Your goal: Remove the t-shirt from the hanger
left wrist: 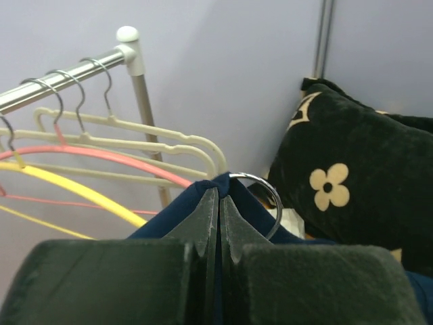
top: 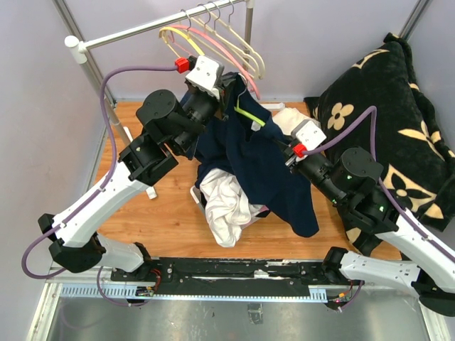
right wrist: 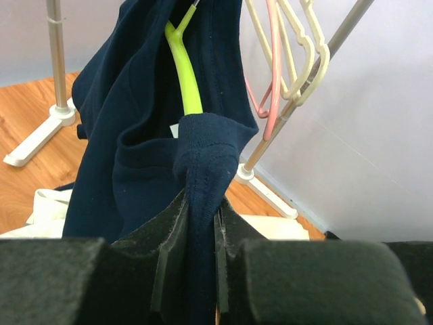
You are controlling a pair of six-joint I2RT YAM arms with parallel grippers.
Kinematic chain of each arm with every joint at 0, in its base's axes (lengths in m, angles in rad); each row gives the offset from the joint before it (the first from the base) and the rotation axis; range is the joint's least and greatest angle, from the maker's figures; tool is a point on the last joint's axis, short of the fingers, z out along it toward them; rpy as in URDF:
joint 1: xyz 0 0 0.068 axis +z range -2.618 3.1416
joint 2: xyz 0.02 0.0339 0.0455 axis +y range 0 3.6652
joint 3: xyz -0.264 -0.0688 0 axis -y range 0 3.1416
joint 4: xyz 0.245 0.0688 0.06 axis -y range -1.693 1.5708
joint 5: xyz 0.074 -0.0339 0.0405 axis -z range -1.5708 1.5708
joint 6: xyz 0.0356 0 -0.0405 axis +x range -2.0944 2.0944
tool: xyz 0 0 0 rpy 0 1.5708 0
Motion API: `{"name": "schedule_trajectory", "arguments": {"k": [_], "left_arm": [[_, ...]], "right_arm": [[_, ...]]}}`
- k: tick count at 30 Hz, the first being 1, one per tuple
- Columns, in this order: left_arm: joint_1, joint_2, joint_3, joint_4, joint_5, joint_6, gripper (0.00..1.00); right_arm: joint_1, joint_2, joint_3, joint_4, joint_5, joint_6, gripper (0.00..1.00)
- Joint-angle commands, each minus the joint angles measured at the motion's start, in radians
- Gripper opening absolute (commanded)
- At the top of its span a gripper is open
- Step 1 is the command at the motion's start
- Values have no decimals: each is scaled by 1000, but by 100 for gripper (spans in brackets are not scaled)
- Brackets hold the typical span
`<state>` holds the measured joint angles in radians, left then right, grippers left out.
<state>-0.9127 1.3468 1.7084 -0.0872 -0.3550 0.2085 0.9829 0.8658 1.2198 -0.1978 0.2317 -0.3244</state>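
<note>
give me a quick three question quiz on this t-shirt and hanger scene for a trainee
1. True or false: the right gripper is pinching a fold of the navy t-shirt.
2. Pick one: the hanger inside the navy t-shirt is A) pink, B) lime green, C) cream.
3. Fill the gap: the empty hangers hang from the ____ at the back.

Key: 1 true; 2 B; 3 rail
</note>
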Motion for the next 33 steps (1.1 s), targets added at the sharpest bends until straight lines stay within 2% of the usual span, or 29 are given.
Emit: {"name": "schedule_trajectory", "arguments": {"k": [1, 4, 12, 18, 27, 33], "left_arm": [[-5, -3, 21, -54, 128, -47, 1], [-4, -18, -5, -55, 108, -54, 0], [-3, -30, -15, -10, -57, -23, 1], [-3, -21, 24, 18, -118, 7, 1], [-3, -10, 27, -32, -86, -3, 1], [-3, -11, 27, -49, 128, -5, 1]], "right_arm": [[11, -17, 3, 156, 10, 9, 1], [11, -28, -18, 190, 18, 10, 1], [11, -49, -39, 188, 4, 7, 1], [11, -67, -43, 166, 0, 9, 1], [11, -112, -70, 196, 10, 13, 1], [11, -92, -70, 215, 14, 10, 1]]}}
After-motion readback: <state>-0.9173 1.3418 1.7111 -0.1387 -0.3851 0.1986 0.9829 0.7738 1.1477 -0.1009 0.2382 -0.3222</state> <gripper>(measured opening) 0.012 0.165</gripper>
